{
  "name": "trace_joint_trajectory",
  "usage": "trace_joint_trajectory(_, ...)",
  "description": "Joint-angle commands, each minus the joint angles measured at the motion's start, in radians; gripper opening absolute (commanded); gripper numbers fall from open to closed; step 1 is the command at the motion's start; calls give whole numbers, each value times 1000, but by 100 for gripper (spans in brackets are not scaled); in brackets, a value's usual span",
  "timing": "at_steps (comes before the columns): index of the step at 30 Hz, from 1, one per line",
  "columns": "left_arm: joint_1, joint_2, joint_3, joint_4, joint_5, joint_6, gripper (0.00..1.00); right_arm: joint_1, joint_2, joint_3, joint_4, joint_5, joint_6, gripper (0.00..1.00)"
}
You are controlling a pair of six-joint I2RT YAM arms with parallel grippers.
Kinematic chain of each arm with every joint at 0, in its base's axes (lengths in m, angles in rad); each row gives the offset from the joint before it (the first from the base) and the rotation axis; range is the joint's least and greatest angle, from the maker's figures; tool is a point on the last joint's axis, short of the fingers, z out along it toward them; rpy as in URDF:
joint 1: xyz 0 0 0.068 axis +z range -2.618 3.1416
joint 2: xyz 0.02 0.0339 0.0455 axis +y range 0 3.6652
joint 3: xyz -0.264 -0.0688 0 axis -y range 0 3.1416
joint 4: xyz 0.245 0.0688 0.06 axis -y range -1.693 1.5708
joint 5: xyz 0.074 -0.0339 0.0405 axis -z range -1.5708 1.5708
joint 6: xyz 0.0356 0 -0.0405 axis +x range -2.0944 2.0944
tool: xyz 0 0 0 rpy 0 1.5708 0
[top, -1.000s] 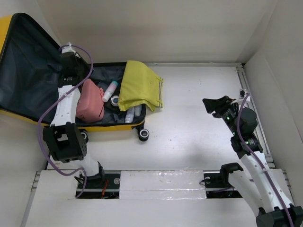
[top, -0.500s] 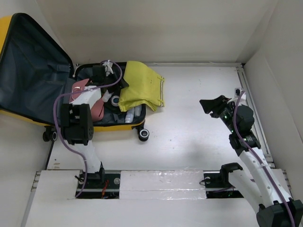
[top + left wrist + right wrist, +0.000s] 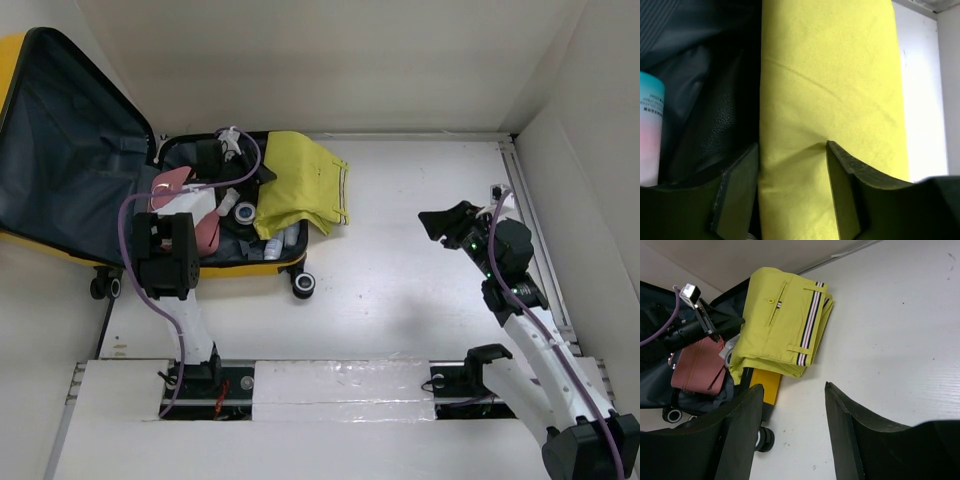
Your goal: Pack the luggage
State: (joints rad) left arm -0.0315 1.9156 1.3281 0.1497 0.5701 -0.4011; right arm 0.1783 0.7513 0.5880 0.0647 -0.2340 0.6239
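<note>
- The luggage (image 3: 70,140) lies open at the far left of the table (image 3: 420,290), with its lid swung up to the left.
- I think its shell is hard and stiff. It is shiny too, so fingers could slip on it. It looks big, and likely heavy for one arm.
- It sits on wheels (image 3: 303,285), so a push may make it roll away.
- The best place to hold looks like the thin rim of the lid — not the smooth outside.
- It is bright yellow outside and dark grey cloth inside. A pink pouch (image 3: 170,183) and a bottle (image 3: 243,212) lie in the low half.
- Folded yellow clothes (image 3: 300,185) lie half in and half over the right edge. They look soft and light — easy to pinch at the fold.
- The left gripper (image 3: 792,190) is spread wide, with the edge of the clothes between its fingers. It is not closed on them.
- The right gripper (image 3: 792,430) is spread wide too. It holds nothing and hangs well apart from the luggage.
</note>
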Motion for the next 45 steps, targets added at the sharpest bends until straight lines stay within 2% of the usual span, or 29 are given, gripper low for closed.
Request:
trace_joint_trajectory(1, -1, -6, -38, 122, 76, -39, 48, 7, 3, 3, 67, -14, -24, 58)
trace_joint_trajectory(5, -1, -30, -60, 146, 76, -50, 18, 7, 3, 3, 67, -14, -24, 58)
trace_joint_trajectory(6, -1, -41, -60, 146, 76, -59, 1, 7, 3, 3, 67, -14, -24, 58)
trace_joint_trajectory(7, -1, -41, -60, 146, 76, -59, 0, 7, 3, 3, 67, -14, -24, 58)
trace_joint_trajectory(14, -1, -176, -24, 107, -15, -68, 0, 7, 3, 3, 67, -14, -24, 58)
trace_joint_trajectory(20, 51, -305, 100, -42, -151, -50, 0, 7, -7, 3, 67, -14, -24, 58)
trace_joint_trajectory(25, 81, -328, 157, -224, -306, 30, 0, 7, -17, 3, 67, -14, -24, 58)
trace_joint_trajectory(30, 127, -348, 157, -294, -415, 39, 0, 16, -17, 3, 67, -14, -24, 58)
trace_joint_trajectory(32, 140, -348, 166, -332, -501, 50, 0, 16, -17, 3, 67, -14, -24, 58)
trace_joint_trajectory(34, 151, -348, 166, -347, -577, 65, 0, 16, -26, 3, 67, -14, -24, 58)
trace_joint_trajectory(38, 176, -326, 139, -363, -602, 65, 0, 16, -26, 3, 67, -14, -24, 58)
trace_joint_trajectory(45, 176, -312, 106, -415, -743, 65, 0, 16, -26, 3, 67, -24, -24, 58)
